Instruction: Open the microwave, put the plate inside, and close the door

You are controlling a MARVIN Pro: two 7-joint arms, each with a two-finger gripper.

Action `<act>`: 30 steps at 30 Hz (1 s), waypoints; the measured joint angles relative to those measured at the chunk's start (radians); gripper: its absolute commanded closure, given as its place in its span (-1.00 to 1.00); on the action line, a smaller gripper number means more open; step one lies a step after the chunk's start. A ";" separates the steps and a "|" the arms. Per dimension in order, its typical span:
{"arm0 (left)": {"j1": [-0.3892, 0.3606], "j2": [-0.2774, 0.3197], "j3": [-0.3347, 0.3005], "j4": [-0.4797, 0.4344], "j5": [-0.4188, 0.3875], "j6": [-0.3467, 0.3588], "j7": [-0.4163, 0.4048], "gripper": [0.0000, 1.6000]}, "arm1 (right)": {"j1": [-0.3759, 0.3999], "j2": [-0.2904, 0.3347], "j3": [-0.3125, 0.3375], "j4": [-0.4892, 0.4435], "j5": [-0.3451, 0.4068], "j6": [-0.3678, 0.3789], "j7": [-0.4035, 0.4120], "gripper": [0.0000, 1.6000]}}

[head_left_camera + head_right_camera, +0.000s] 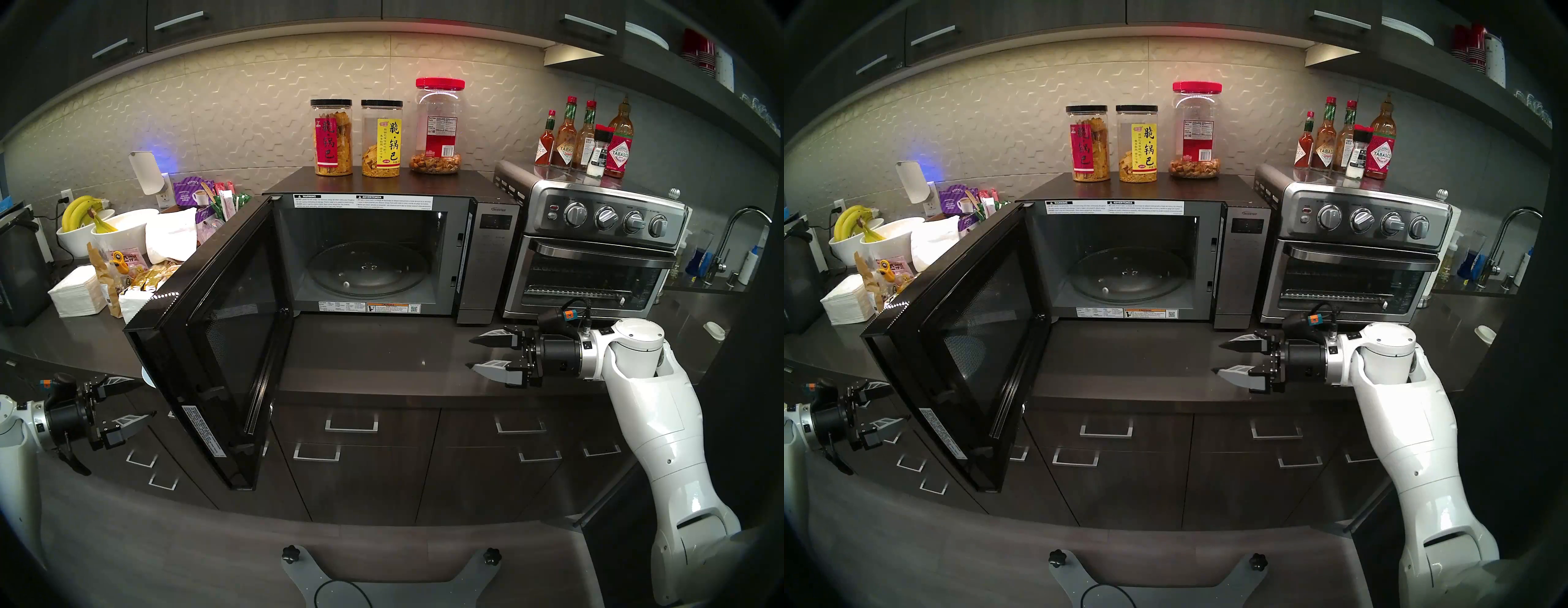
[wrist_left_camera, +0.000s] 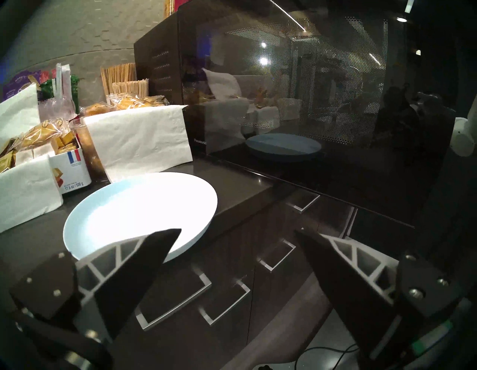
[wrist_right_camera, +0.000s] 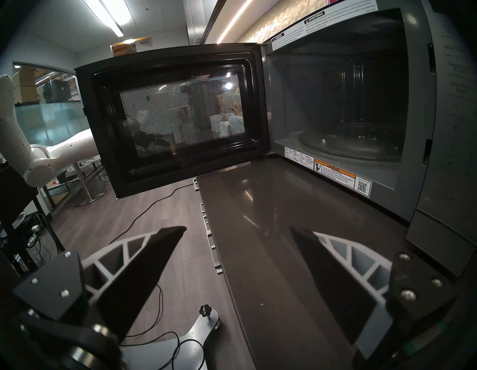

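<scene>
One microwave (image 1: pixel 382 237), door (image 1: pixel 212 339) swung wide, cavity empty. One plate (image 2: pixel 139 214) on the tabletop (image 1: pixel 382 361) left of the door, overhanging the edge. Left gripper (image 2: pixel 237 232), right gripper (image 1: pixel 488 352): both jaws wide apart, holding nothing. Best pinch the overhanging rim, keep level.

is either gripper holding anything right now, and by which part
Nothing is held. The left gripper is open, short of the plate; the right gripper is open over the counter.
</scene>
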 measured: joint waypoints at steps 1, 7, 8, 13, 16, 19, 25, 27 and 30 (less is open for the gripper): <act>0.000 0.003 0.003 0.001 -0.001 -0.002 0.000 -1.00 | 0.000 0.000 0.000 0.000 0.000 0.000 0.000 -1.00; -0.002 0.027 0.026 0.011 -0.007 -0.006 0.000 -1.00 | 0.000 -0.002 0.002 0.000 -0.003 0.000 0.001 -1.00; -0.003 0.031 0.030 0.013 -0.007 -0.006 0.000 -1.00 | 0.000 -0.002 0.002 0.000 -0.003 0.001 0.002 -1.00; -0.015 0.055 0.057 0.031 -0.006 0.007 0.000 -1.00 | 0.000 -0.003 0.003 0.000 -0.005 0.001 0.003 -1.00; -0.024 0.067 0.072 0.044 -0.005 0.014 0.000 -1.00 | 0.000 -0.004 0.004 0.000 -0.005 0.001 0.003 -1.00; -0.034 0.077 0.088 0.058 -0.004 0.019 0.000 -1.00 | 0.000 -0.005 0.004 0.000 -0.007 0.001 0.004 -1.00; -0.055 0.094 0.121 0.079 -0.002 0.022 0.000 -1.00 | 0.000 -0.006 0.006 0.000 -0.009 0.002 0.005 -1.00; -0.063 0.097 0.132 0.084 -0.001 0.023 0.000 -1.00 | 0.000 -0.007 0.007 0.000 -0.010 0.002 0.006 -1.00; -0.072 0.101 0.146 0.090 0.001 0.022 0.000 -1.00 | 0.000 -0.007 0.008 0.000 -0.011 0.002 0.007 -1.00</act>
